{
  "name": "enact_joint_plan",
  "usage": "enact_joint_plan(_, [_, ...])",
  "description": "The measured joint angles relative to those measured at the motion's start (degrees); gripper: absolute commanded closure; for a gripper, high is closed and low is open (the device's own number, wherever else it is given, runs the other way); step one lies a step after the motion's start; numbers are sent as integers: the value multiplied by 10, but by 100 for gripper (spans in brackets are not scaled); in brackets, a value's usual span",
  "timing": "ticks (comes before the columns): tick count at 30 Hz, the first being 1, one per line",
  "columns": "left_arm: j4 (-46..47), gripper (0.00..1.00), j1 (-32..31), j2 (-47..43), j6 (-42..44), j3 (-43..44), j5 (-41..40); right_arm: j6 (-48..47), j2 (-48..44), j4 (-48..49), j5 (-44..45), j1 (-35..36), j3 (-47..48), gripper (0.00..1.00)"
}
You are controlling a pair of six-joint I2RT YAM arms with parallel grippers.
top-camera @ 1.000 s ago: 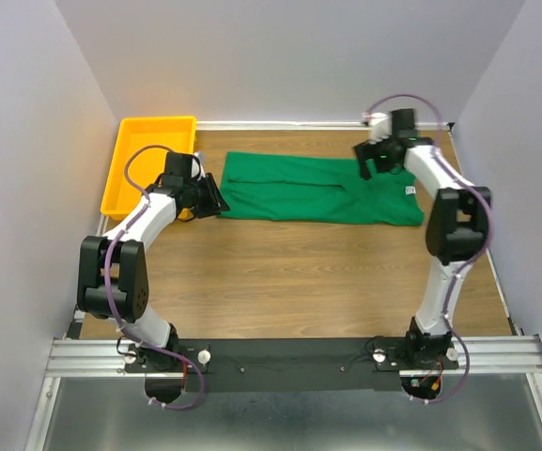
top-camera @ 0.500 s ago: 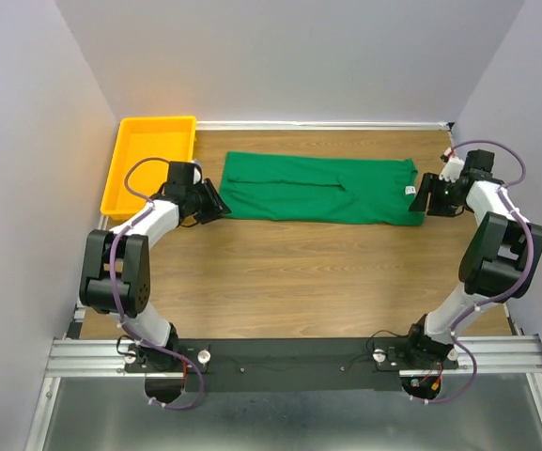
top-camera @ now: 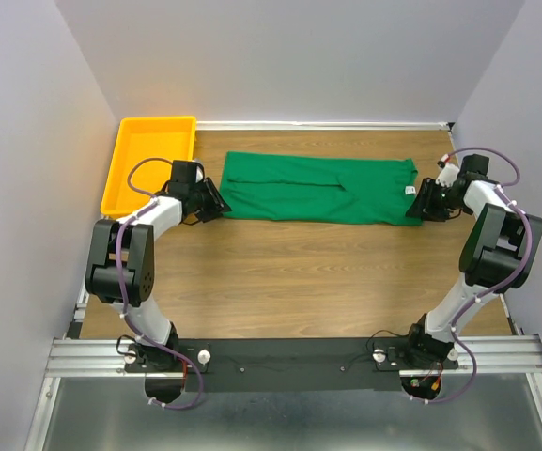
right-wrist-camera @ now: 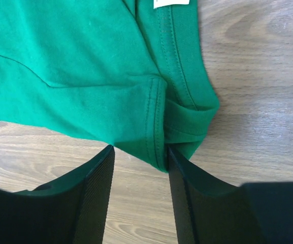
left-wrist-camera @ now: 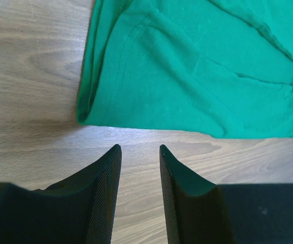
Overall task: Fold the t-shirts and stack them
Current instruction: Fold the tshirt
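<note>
shirt (top-camera: pixel 317 188) lies flat across the far half of the desk (top-camera: pixel 299 272), folded lengthwise into a long band running left to right. Its left end is near the tray (top-camera: pixel 148 141). Nothing is lifted.

Step, as I read it: lengthwise fold is done and the crosswise fold is next. Both arms are down at the band's near corners, one per end, setting up a pinch. left fingers (left-wrist-camera: pixel 105 193) are apart with a narrow gap, empty, tips over bare desk just short of the shirt's edge. right fingers (right-wrist-camera: pixel 98 193) are apart too and empty. The hem corner pokes just in between their tips, not clamped.

Next move likely needs the left to creep forward until fabric sits between the tips. Both must go low enough to catch every layer, then close. It's soft cotton in stacked layers, so a shallow pinch would probably take only the top one and the fold would open on lifting.

Views: top shows the whole band, the tray and the arms at opposite ends, but the finger gaps are too small to read there. Left wrist shows the rolled, layered edge at the left corner and the strip of desk before it. Right wrist shows the stitched hem, the fabric between the tips, and the white label (right-wrist-camera: pixel 171 3) at the frame's top. From above the label is only a speck.
</note>
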Motion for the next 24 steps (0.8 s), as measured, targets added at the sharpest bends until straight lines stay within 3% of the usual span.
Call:
enact_joint_plan(19, [-15, 55, 0, 43, -21, 22, -75, 0, 9, -1, -8, -7, 11, 51])
enact_joint_plan(20, [-17, 62, 0, 47, -21, 24, -77, 0, 9, -1, -8, -7, 12, 52])
enact_joint_plan(24, [-25, 72, 0, 58, -22, 27, -87, 1, 12, -2, -10, -7, 16, 56])
